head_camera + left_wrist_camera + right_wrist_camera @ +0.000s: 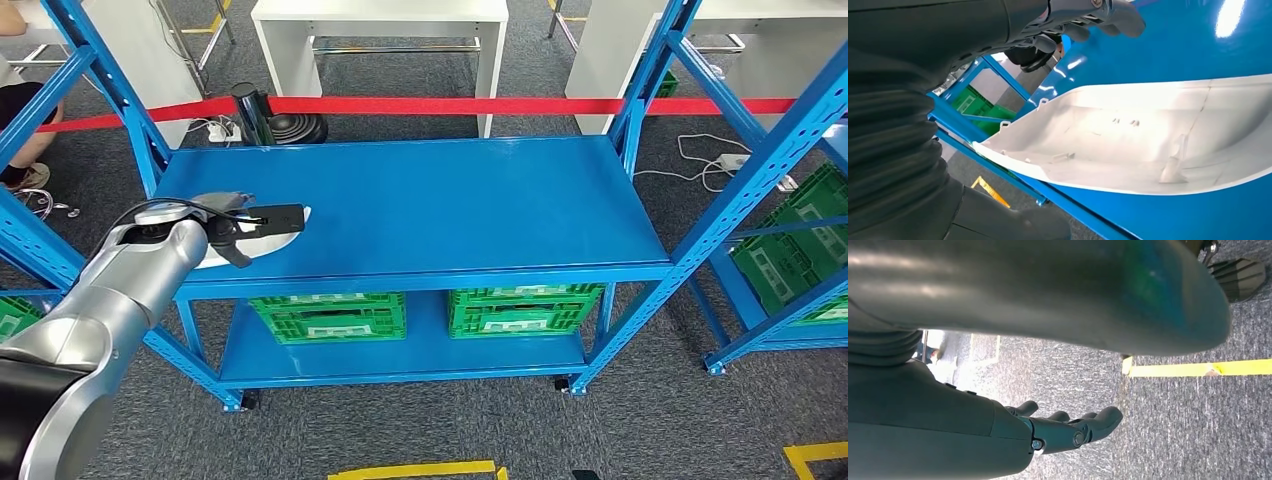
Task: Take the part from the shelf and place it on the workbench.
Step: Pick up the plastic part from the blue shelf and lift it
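White part [1148,135], blue shelf [450,200], green crates [330,318].

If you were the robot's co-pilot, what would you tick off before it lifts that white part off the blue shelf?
1. White part within reach on the blue shelf: ok.
2. Left hand over the part: ok.
3. Fingers closed firmly on the part: cannot tell.
4. Shelf surface around the part free of obstacles: ok.
5. Right hand free, hanging over the floor: ok.
6. Workbench location confirmed: cannot tell.
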